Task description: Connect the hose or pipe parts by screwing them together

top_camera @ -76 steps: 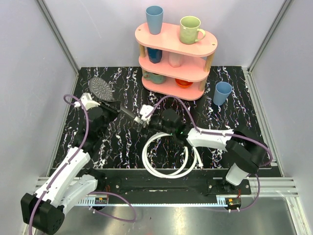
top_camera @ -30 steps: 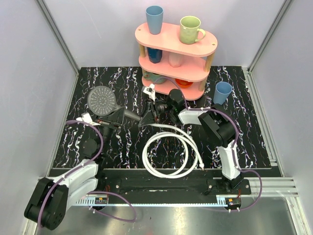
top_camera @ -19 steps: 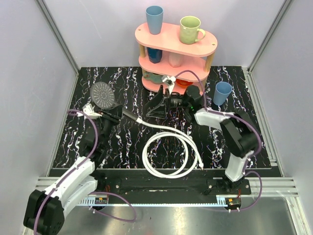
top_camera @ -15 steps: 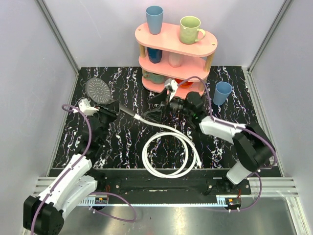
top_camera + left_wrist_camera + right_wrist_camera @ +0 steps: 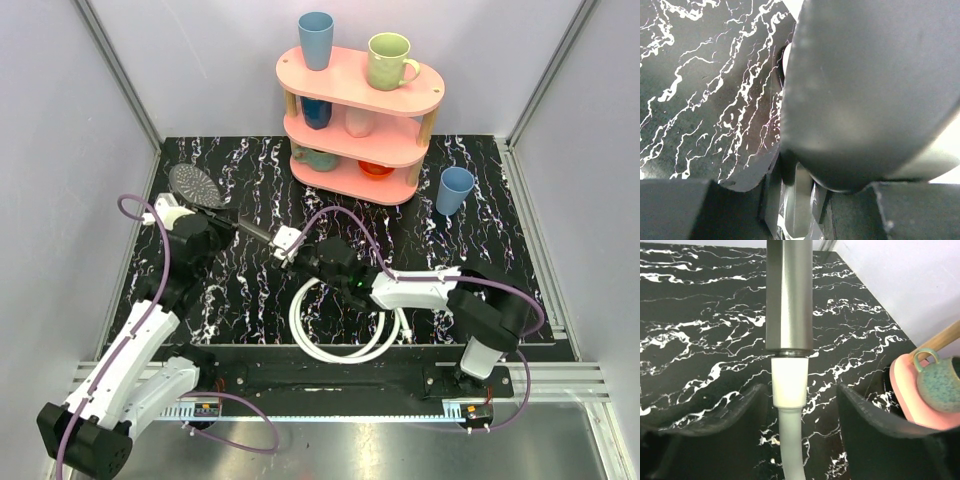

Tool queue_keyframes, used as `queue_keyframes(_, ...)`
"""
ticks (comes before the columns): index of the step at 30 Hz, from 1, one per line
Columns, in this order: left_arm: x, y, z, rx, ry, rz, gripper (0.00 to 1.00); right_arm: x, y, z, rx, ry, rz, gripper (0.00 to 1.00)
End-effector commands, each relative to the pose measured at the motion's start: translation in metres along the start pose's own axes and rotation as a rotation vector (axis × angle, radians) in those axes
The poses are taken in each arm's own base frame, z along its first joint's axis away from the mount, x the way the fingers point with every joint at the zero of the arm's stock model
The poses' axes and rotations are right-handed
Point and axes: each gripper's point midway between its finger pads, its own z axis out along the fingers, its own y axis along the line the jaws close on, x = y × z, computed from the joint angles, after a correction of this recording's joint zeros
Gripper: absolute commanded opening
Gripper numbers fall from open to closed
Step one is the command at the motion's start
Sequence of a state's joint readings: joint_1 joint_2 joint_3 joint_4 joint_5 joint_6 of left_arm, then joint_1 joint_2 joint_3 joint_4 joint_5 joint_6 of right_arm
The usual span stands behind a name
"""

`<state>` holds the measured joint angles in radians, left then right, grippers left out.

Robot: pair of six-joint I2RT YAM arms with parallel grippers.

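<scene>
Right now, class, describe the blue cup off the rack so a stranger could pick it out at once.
Start at the pink three-tier rack at the back of the black marbled table. Just right of its lowest tier stands a light blue cup, upright, with no handle. Unlike the blue cup on the top tier, it rests on the table itself.

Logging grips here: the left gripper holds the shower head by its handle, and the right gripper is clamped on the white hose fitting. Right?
Not quite. The right wrist view shows the right gripper open, its fingers standing clear on either side of the hose fitting. The left gripper does hold the shower head by its handle.
</scene>
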<state>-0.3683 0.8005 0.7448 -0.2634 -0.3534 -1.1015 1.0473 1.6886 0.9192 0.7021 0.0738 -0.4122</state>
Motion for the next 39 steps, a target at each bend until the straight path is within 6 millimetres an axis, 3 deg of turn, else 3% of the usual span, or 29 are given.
queue_keyframes(1,-0.018,-0.039,-0.015,0.093,-0.012,-0.111,0.0,-0.029,-0.027,0.009,0.173,-0.061,-0.084,0.56)
queue_keyframes(9,0.007,-0.018,-0.012,0.061,0.066,-0.152,0.0,-0.042,-0.012,0.022,0.095,-0.112,-0.021,0.46)
queue_keyframes(13,0.01,-0.013,-0.012,0.056,0.073,-0.155,0.0,-0.045,-0.011,0.023,0.084,-0.116,-0.018,0.22)
queue_keyframes(14,0.009,-0.015,-0.013,0.066,0.069,-0.154,0.0,-0.046,-0.009,0.023,0.069,-0.117,-0.007,0.08)
queue_keyframes(16,0.005,-0.025,-0.014,0.135,0.051,-0.131,0.0,-0.05,-0.004,0.023,0.0,-0.117,0.02,0.0)
queue_keyframes(17,0.012,-0.02,-0.012,0.16,0.054,-0.106,0.0,-0.051,-0.005,0.022,-0.03,-0.117,0.089,0.0)
queue_keyframes(18,0.017,-0.025,-0.014,0.235,0.065,-0.008,0.0,-0.063,0.008,0.017,-0.163,-0.16,0.129,0.0)
queue_keyframes(19,0.002,-0.057,-0.026,0.421,-0.011,0.014,0.0,-0.061,-0.011,0.014,-0.187,-0.169,0.179,0.0)
queue_keyframes(20,0.015,-0.04,-0.023,0.452,-0.012,0.069,0.0,-0.066,-0.012,0.009,-0.255,-0.183,0.291,0.0)
queue_keyframes(21,0.015,-0.039,-0.026,0.501,-0.042,0.097,0.0,-0.08,-0.004,-0.001,-0.396,-0.23,0.323,0.0)
queue_keyframes(22,0.002,-0.051,-0.039,0.594,-0.115,0.073,0.0,-0.081,-0.01,-0.005,-0.445,-0.243,0.343,0.0)
queue_keyframes(23,0.01,-0.035,-0.035,0.586,-0.122,0.085,0.0,-0.08,-0.022,-0.01,-0.481,-0.234,0.415,0.0)
queue_keyframes(25,0.007,-0.043,-0.045,0.674,-0.175,0.149,0.0,-0.085,-0.016,-0.023,-0.682,-0.238,0.431,0.0)
queue_keyframes(26,0.013,-0.037,-0.044,0.685,-0.17,0.175,0.0,-0.082,-0.027,-0.028,-0.721,-0.214,0.498,0.0)
queue_keyframes(27,0.019,-0.034,-0.044,0.706,-0.167,0.21,0.0,-0.085,-0.023,-0.035,-0.845,-0.218,0.494,0.0)
queue_keyframes(28,0.013,-0.043,-0.053,0.776,-0.212,0.2,0.0,-0.085,-0.025,-0.038,-0.893,-0.211,0.509,0.0)
queue_keyframes(29,0.019,-0.035,-0.051,0.777,-0.205,0.198,0.0,-0.086,-0.028,-0.041,-0.933,-0.177,0.588,0.0)
queue_keyframes(30,0.022,-0.033,-0.048,0.783,-0.202,0.194,0.0,-0.087,-0.036,-0.04,-0.962,-0.212,0.559,0.0)
queue_keyframes(32,0.02,-0.036,-0.051,0.817,-0.23,0.189,0.0,-0.083,-0.041,-0.038,-1.005,-0.172,0.682,0.09)
queue_keyframes(33,0.022,-0.031,-0.041,0.781,-0.224,0.189,0.0,-0.088,-0.055,-0.039,-0.986,-0.237,0.644,0.14)
queue_keyframes(34,0.02,-0.03,-0.037,0.764,-0.232,0.182,0.0,-0.088,-0.062,-0.038,-0.984,-0.246,0.667,0.24)
queue_keyframes(35,0.019,-0.027,-0.032,0.74,-0.236,0.172,0.0,-0.082,-0.068,-0.034,-0.991,-0.216,0.767,0.3)
queue_keyframes(37,0.014,-0.019,-0.02,0.679,-0.261,0.138,0.0,-0.081,-0.089,-0.033,-0.944,-0.255,0.793,0.39)
queue_keyframes(39,0.009,-0.017,-0.007,0.625,-0.267,0.128,0.0,-0.075,-0.094,-0.032,-0.911,-0.253,0.807,0.52)
